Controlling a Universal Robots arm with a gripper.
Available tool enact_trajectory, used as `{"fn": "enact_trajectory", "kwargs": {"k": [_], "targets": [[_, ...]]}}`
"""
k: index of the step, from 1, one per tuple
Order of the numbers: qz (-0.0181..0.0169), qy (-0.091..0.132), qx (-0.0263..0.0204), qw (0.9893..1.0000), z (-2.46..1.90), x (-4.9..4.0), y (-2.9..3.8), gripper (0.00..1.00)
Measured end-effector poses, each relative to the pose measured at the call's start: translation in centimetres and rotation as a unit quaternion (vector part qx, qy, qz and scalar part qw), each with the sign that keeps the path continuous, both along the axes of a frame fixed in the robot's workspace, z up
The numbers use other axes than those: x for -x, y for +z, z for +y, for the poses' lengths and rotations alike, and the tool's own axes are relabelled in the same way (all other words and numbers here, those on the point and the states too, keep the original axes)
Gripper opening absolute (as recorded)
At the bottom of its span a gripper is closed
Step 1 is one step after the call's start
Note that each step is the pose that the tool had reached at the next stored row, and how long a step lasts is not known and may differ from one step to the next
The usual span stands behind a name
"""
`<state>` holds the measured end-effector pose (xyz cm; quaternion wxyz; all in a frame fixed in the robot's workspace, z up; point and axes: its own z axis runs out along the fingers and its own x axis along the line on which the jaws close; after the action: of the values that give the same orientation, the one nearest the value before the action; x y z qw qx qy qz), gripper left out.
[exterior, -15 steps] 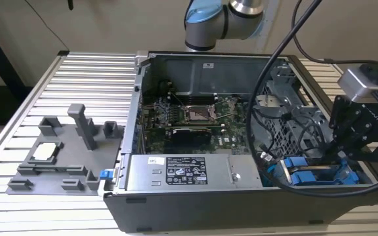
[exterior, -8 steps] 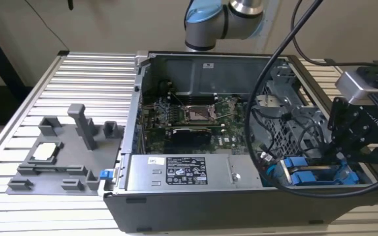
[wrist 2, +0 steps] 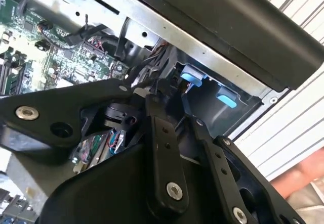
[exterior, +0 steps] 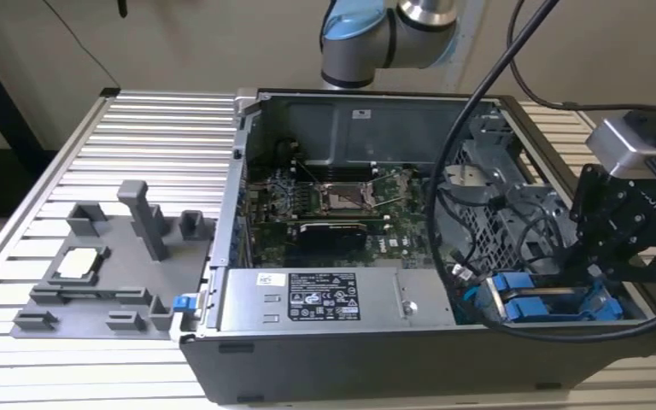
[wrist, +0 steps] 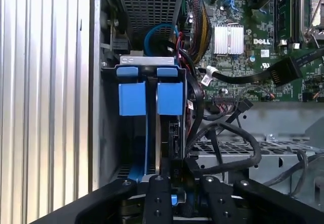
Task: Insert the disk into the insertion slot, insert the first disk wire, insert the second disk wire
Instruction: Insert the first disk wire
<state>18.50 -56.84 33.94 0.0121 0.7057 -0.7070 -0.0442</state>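
My fingers point(wrist: 154, 198) are just beside the disk point(wrist: 169, 100), which looks tucked in the insertion slot point(wrist: 132, 143). They are slightly open. I think the disk is hard, heavy and easy to hurt, so I'd hold its blue frame point(wrist: 168, 72).

1. Table point(exterior: 134, 128): ribbed metal slats, matt silver finish.
2. Fixture block point(exterior: 112, 282), at the exterior view's left: matt grey plastic, smooth.
3. Computer case point(exterior: 362, 363): dark-grey painted metal outside, matt; bare pale sheet metal inside.
4. Power-supply box point(exterior: 305, 299): dull grey metal, pale paper label.
5. Blue carrier tabs point(wrist: 169, 97): bright blue plastic, smooth, slight sheen.
6. Circuit board point(wrist: 263, 11): green, lightly glossy; heatsink point(wrist: 229, 39) of finned bare metal.
7. Cables point(exterior: 499, 77): black sheathing, smooth.
8. Gripper point(wrist: 174, 178): black body, matt, with bright metal screws.
9. Arm joint point(exterior: 357, 30): polished metal, glossy pale-blue plastic cap.
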Motion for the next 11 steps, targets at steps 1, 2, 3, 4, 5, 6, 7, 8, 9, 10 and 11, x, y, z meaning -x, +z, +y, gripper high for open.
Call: {"fn": "enact_trajectory", "kwargs": {"k": [1, 2, 3, 4, 5, 6, 7, 8, 9, 10, 11], "targets": [[0.0000, 0.000, 0.0002, 1.0000, 0.00, 0.00, 0.47, 0.27], [0.0000, 0.000, 0.0002, 1.0000, 0.00, 0.00, 0.93, 0.27], [0.0000, 0.000, 0.0001, 1.0000, 0.00, 0.00, 1.40, 0.27], [0.0000, 0.000, 0.0003, 1.0000, 0.00, 0.00, 1.84, 0.27], [-0.0001, 0.000, 0.0002, 1.0000, 0.00, 0.00, 2.31, 0.27], [-0.0001, 0.000, 0.0002, 1.0000, 0.00, 0.00, 2.76, 0.27], [0.0000, 0.000, 0.0003, 1.0000, 0.00, 0.00, 3.22, 0.27], [-0.0001, 0.000, 0.0002, 1.0000, 0.00, 0.00, 3.66, 0.27], [-0.0002, 0.000, 0.0003, 1.0000, 0.00, 0.02, 4.01, 0.27], [-0.0006, 0.000, 0.0003, 1.0000, 0.01, 0.04, 4.29, 0.27], [-0.0008, 0.000, 0.0002, 1.0000, 0.03, 0.05, 4.55, 0.27]]}}
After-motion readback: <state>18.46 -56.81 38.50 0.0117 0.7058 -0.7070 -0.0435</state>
